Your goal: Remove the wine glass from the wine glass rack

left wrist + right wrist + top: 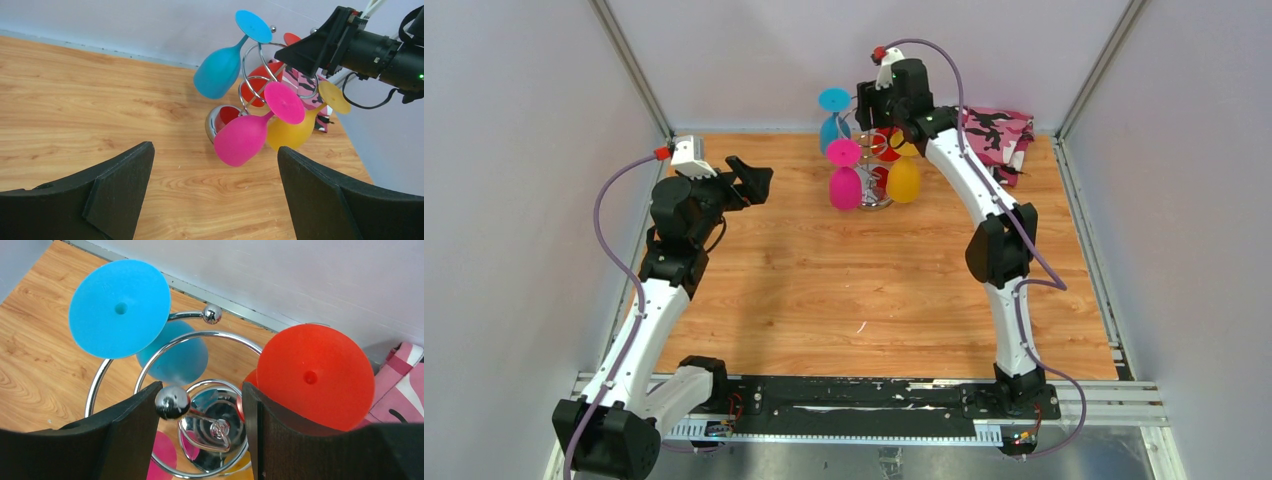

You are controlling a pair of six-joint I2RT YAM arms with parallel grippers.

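Observation:
The wine glass rack (880, 199) is a chrome wire stand at the back middle of the table. Several wine glasses hang upside down from it: blue (834, 128), pink (845, 187), red (887, 151) and yellow (903, 181). My right gripper (202, 386) hovers open over the rack's top. A ball-ended hook arm (171, 402) lies between its fingers, against the left one. The red glass's foot (315, 375) sits just outside the right finger, the blue foot (120, 307) to the upper left. My left gripper (752, 180) is wide open and empty, well left of the rack.
A pink camouflage cloth (999, 131) lies bunched at the back right, behind the right arm. White enclosure walls close in the wooden table (824, 290) at the back and on both sides. The rack's round mirrored base (216, 121) stands on the wood.

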